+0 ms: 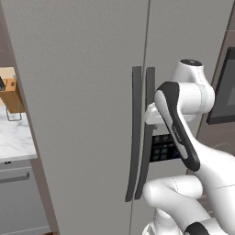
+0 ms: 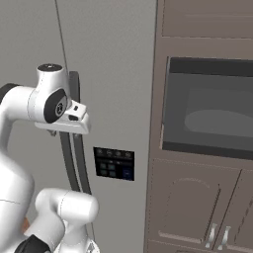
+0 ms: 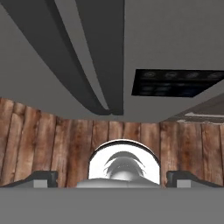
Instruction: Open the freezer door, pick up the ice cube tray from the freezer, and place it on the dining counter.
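A built-in oven (image 2: 212, 111) sits above brown cabinet doors (image 2: 197, 207).

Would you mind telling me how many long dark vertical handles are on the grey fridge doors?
2. One handle is on the left grey door; the other handle is on the freezer door, beside the black button panel. They stand side by side at the seam between the doors.

Glossy white arm (image 1: 202, 160) here, thick rounded tube segments throughout. A black band runs lengthwise along the forearm link, faint small lettering on it. The top joint wears a dark round cap, another joint shows a dark disc face with pale marks. A black collar rings the base joint.
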Robot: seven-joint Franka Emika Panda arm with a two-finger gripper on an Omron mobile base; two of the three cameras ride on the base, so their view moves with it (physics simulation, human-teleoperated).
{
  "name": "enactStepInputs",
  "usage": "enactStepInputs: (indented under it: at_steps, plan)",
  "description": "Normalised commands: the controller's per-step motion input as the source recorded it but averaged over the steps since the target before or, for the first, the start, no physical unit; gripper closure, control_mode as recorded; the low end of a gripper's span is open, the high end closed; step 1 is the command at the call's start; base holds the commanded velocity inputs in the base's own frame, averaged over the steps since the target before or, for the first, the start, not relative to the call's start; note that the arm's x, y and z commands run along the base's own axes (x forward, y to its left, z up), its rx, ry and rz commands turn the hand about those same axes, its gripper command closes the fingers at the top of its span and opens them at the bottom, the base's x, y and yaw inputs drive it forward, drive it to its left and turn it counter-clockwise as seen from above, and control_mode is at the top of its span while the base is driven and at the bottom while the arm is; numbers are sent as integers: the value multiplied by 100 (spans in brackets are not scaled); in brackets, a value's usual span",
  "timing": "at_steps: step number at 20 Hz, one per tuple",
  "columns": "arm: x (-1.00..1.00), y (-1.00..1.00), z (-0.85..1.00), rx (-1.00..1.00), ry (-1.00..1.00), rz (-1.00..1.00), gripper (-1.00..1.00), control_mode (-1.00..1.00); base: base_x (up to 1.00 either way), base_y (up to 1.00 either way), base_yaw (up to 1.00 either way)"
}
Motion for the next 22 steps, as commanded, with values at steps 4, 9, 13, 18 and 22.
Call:
enactStepInputs:
  at_steps: [4, 9, 13, 18, 22]
  plan:
    - [1, -18, 0, 0, 0, 0, -100, -100, 0, 0, 0]
    - [1, -28, 0, 0, 0, 0, -100, -100, 0, 0, 0]
    - [3, -16, 0, 0, 0, 0, -100, -100, 0, 0, 0]
    - [0, 0, 0, -1, 0, 0, -100, -100, 0, 0, 0]
    - [0, 0, -1, -4, 0, -1, -100, -100, 0, 0, 0]
